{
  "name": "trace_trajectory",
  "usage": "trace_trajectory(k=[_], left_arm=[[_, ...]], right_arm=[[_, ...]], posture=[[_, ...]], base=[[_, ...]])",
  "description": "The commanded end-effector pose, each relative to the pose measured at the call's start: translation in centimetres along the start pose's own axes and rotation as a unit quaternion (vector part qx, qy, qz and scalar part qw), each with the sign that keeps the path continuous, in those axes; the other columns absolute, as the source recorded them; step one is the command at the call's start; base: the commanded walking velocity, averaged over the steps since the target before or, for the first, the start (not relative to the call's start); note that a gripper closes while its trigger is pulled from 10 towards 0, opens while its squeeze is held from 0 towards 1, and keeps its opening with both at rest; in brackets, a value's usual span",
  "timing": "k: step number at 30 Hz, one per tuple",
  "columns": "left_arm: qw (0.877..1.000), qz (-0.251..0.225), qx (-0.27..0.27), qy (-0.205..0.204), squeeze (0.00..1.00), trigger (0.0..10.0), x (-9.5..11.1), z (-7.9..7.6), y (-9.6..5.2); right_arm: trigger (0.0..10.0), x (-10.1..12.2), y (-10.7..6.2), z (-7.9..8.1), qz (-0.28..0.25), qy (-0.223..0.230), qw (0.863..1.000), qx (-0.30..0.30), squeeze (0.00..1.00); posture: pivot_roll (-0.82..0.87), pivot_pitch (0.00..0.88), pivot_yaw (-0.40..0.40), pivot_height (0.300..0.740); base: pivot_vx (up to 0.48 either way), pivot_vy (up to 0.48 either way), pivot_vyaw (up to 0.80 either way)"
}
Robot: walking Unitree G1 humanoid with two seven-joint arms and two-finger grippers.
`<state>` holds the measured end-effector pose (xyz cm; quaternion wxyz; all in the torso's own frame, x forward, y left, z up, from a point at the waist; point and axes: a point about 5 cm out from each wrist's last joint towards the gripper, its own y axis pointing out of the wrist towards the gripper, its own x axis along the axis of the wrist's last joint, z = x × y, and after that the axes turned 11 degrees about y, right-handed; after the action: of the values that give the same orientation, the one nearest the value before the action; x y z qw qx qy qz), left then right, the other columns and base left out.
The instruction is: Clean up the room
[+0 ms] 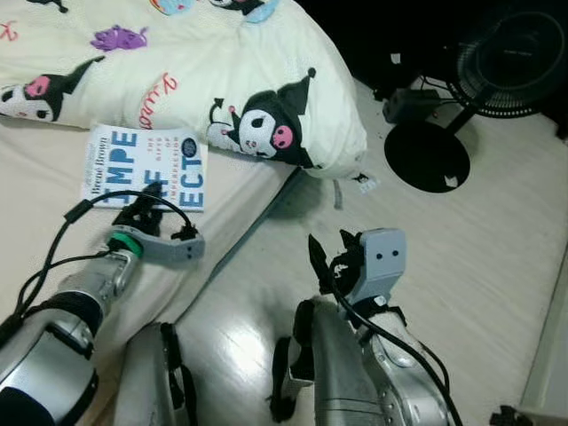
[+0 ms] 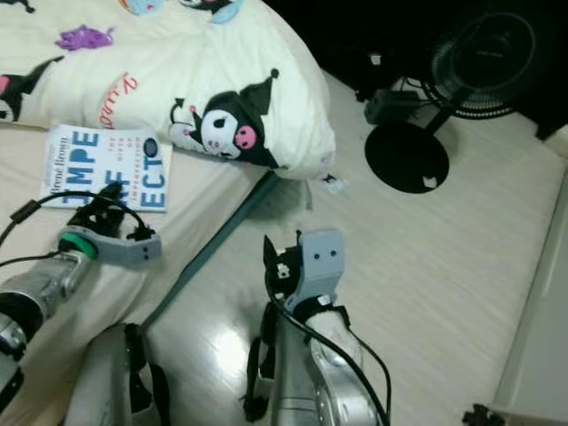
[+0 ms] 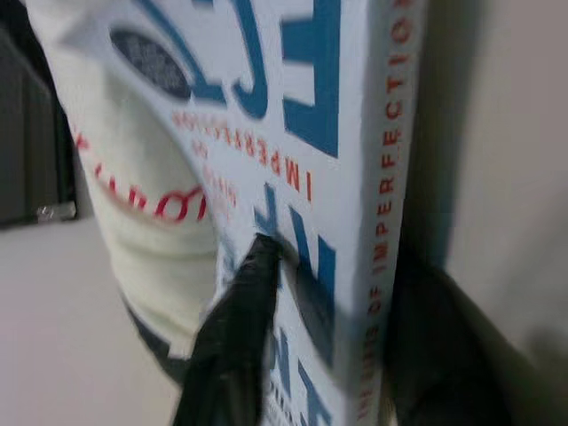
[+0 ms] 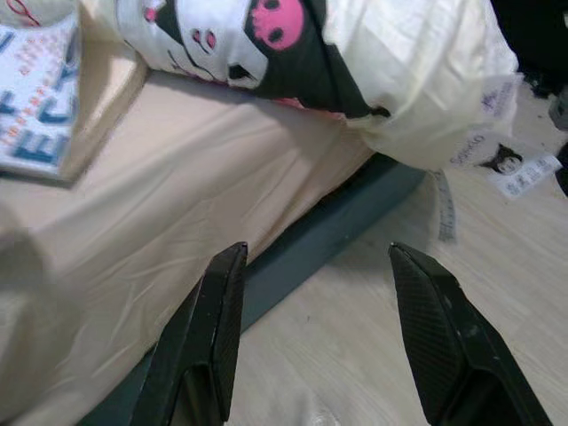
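Note:
A white book [image 1: 146,164] with big blue letters is held in my left gripper, raised off the beige bed sheet [image 1: 35,204], beside a cream cartoon-print comforter [image 1: 222,80]. My left gripper [image 1: 151,202] sits at the book's near edge. In the left wrist view one black finger [image 3: 253,284] rests on the cover and the other lies beside the spine [image 3: 386,177], so the gripper is shut on the book. Over the floor beside the bed, my right gripper [image 1: 333,257] hangs open, its two fingers [image 4: 222,302] wide apart with nothing between them.
The bed's dark frame edge [image 4: 328,240] runs diagonally beside the pale wooden floor [image 1: 461,266]. A black standing fan [image 1: 515,62] with a round base [image 1: 426,155] stands at the far right. White furniture [image 1: 550,355] borders the right edge.

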<state>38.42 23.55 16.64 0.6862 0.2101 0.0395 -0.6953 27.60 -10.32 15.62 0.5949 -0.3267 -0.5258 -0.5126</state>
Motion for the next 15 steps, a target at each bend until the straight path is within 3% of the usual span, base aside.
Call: trace_trajectory(k=[1,4,5,6,15], left_arm=[[0.999,0.033,-0.008,0.008,0.0,4.4,-1.7,0.0,-0.1],[0.999,0.043,-0.003,0.017,0.0,4.3,-2.5,0.5,0.2],[0.999,0.048,0.0,0.022,0.0,3.0,-2.8,0.7,0.3],[0.998,0.052,0.003,0.026,0.0,0.0,-3.2,1.0,0.4],[0.999,0.031,0.039,0.02,0.0,0.0,-3.6,2.4,1.1]], right_arm=[[10.0,-0.5,-0.7,-0.1,0.017,0.005,1.0,-0.008,0.0],[10.0,-0.3,-1.0,0.1,0.021,0.006,1.0,-0.01,0.0],[10.0,-0.3,-1.1,0.1,0.024,0.007,1.0,-0.011,0.0],[10.0,-0.3,-1.2,0.2,0.026,0.007,1.0,-0.012,0.0],[10.0,-0.2,-0.8,0.1,0.029,0.008,0.999,-0.014,0.0]], posture=[[-0.21,0.496,-0.062,0.596],[-0.21,0.498,-0.063,0.596],[-0.22,0.498,-0.065,0.596],[-0.22,0.498,-0.065,0.596],[-0.19,0.479,-0.054,0.596]], base=[[0.0,0.0,0.0],[0.0,0.0,0.0],[0.0,0.0,0.0],[0.0,0.0,0.0],[0.0,0.0,0.0]])
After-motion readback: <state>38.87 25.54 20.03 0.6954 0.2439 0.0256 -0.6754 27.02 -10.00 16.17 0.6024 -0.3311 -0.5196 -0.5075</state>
